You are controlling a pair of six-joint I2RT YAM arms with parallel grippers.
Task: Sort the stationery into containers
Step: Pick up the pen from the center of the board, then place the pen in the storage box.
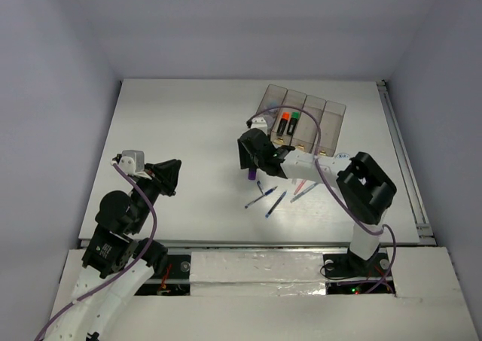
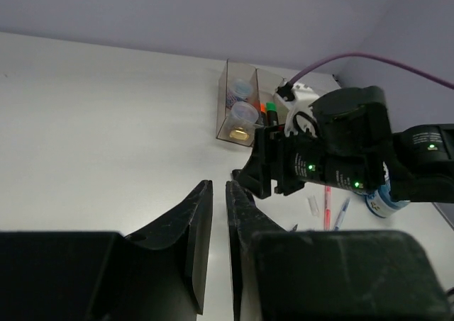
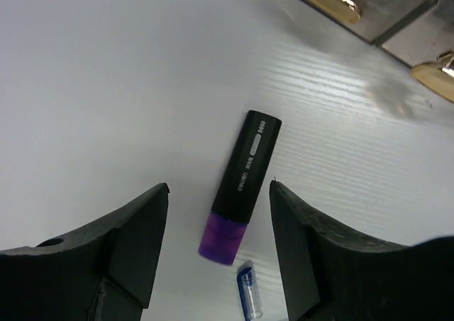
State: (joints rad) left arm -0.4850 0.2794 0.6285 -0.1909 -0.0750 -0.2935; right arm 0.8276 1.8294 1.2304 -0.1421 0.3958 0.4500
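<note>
A black marker with a purple cap (image 3: 241, 172) lies on the white table, and my right gripper (image 3: 218, 185) hovers over it, open, with one finger on each side and not touching it. In the top view the marker (image 1: 251, 174) shows just below the right gripper (image 1: 250, 157). The four smoky-brown bins (image 1: 325, 121) stand behind it. One bin holds an orange-capped marker (image 1: 285, 123) and a green-capped marker (image 1: 294, 121). The end bin (image 2: 221, 101) holds two rolls (image 2: 243, 113). My left gripper (image 2: 218, 188) is nearly shut and empty, off to the left over bare table.
Several thin pens (image 1: 276, 203) lie loose on the table in front of the right arm, a blue one (image 3: 247, 293) just past the marker's cap. A red pen (image 2: 328, 207) and a blue-white roll (image 2: 383, 202) lie beneath the right arm. A rail (image 1: 403, 160) runs along the table's right edge.
</note>
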